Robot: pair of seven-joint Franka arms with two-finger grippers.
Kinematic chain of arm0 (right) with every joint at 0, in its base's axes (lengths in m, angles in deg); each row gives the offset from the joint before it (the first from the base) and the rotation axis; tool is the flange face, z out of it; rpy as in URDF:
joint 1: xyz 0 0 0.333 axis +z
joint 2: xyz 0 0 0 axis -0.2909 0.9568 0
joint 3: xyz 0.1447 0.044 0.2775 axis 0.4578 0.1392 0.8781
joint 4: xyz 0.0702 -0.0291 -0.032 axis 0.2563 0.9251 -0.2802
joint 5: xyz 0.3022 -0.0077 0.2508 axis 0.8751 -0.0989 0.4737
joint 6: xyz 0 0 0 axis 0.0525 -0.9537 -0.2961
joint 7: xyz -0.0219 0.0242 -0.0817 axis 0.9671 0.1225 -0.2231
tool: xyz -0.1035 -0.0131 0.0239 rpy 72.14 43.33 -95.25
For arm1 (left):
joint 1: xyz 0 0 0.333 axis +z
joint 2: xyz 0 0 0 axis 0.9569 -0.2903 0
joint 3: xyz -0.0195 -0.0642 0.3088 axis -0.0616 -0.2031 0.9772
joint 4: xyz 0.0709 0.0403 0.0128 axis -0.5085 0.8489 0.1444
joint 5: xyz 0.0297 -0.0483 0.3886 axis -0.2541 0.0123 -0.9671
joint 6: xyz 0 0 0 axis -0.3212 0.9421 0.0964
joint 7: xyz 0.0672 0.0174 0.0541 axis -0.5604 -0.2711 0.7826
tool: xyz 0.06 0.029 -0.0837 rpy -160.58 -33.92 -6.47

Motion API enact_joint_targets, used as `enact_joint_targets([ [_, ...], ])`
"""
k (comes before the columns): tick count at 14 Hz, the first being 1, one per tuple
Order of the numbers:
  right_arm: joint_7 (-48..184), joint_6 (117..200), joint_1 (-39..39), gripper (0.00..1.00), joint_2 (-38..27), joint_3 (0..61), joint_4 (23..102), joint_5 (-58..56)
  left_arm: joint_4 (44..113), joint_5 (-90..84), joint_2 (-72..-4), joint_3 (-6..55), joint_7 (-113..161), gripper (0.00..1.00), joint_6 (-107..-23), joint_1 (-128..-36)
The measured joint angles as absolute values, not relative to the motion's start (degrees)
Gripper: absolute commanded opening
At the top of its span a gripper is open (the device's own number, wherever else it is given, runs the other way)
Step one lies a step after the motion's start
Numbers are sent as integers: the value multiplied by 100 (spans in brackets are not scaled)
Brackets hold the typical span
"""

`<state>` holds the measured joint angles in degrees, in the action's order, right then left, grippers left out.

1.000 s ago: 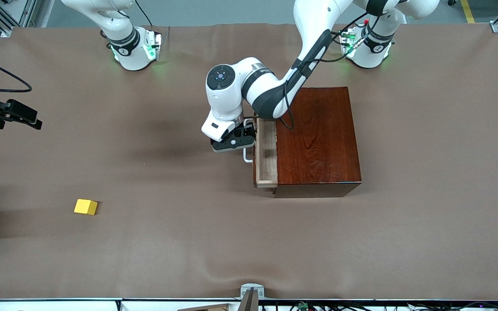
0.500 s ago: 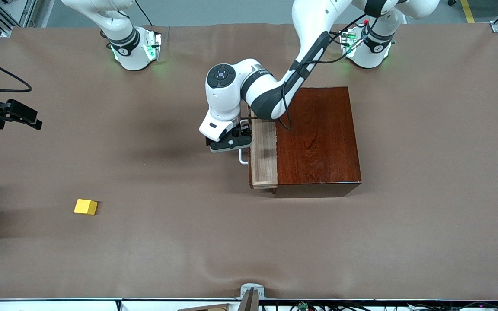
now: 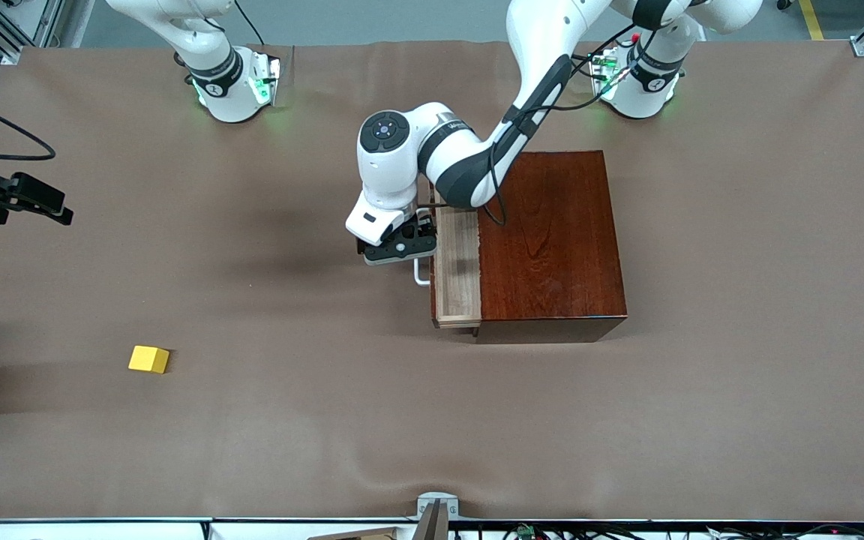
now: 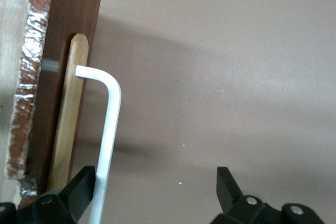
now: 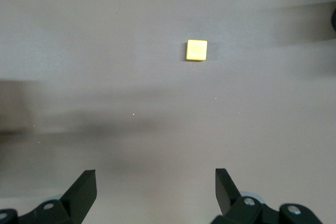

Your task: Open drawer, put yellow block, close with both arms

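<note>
Left end effector (image 3: 400,244), fingers apart, straddles the handle (image 4: 107,129) of the partly open drawer (image 3: 456,270). Right end effector (image 5: 156,190), fingers apart, hangs over the tabletop (image 3: 289,405) away from the yellow block (image 3: 148,359).

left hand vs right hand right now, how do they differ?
The left hand is low at the drawer, its open fingers around the white handle; the right hand is high over bare table, empty. The left hand's arm reaches to the wooden box; the right hand waits away from the yellow block. Both are open.
</note>
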<state>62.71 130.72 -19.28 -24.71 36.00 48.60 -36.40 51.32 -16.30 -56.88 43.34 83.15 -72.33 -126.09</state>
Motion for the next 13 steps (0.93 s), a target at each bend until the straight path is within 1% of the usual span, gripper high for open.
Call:
enact_joint_targets([
  [2,6271,13072,-1928,100,-2471,3600,4860,-3640,5148,-1630,-5690,4320,8315,100,-7353,-12623],
  [4,6271,13072,-1928,100,-2471,3600,4860,-3640,5142,-1579,-5751,4240,8331,100,-7832,-12687],
  [13,6271,13075,-1928,100,-2471,3601,4860,-3640,5110,-1552,-5778,4240,8395,100,-8091,-12757],
])
